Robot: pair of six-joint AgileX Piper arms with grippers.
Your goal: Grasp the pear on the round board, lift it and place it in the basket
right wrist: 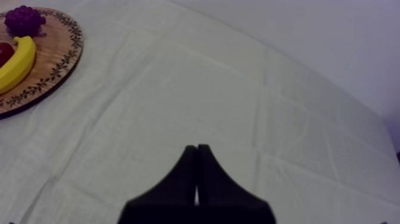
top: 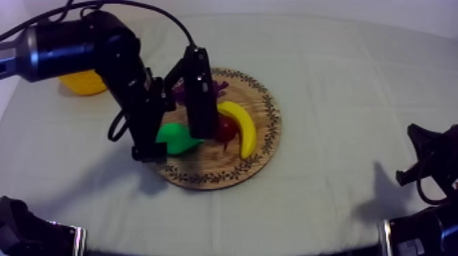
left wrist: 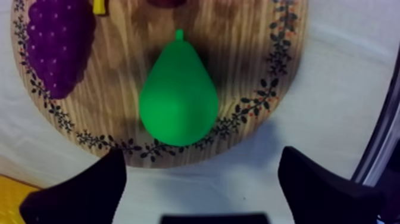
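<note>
Green pear [left wrist: 178, 98]: it lies on its side on the wooden board [left wrist: 244, 65], close to the patterned rim, stem toward the board's middle, clear of the other fruit.

Left gripper [left wrist: 201, 152]: it hangs over the pear's rounded end. The fingers [left wrist: 89, 190] are spread wide with nothing between them.

Step in hand, as I judge it: the descent and grasp.
- Bring the gripper forward so the fingers straddle the belly, not the neck. The taper would likely let a smooth toy slip out.
- Go low enough to catch the widest part, but stop short of the wood.
- Close gently, then lift straight up before you swing away.

Containers:
- The board also carries the grapes [left wrist: 59, 42], the banana [top: 244, 126] and a small red fruit [top: 223, 129] beside the banana.
- The yellow basket [top: 82, 83] stands on the cloth [right wrist: 238, 89] behind your left arm, off the board. The arm covers most of it, so I cannot tell what is inside.

Right gripper [right wrist: 196, 179]: fingers pressed together on nothing, over bare cloth, well apart from the board.
</note>
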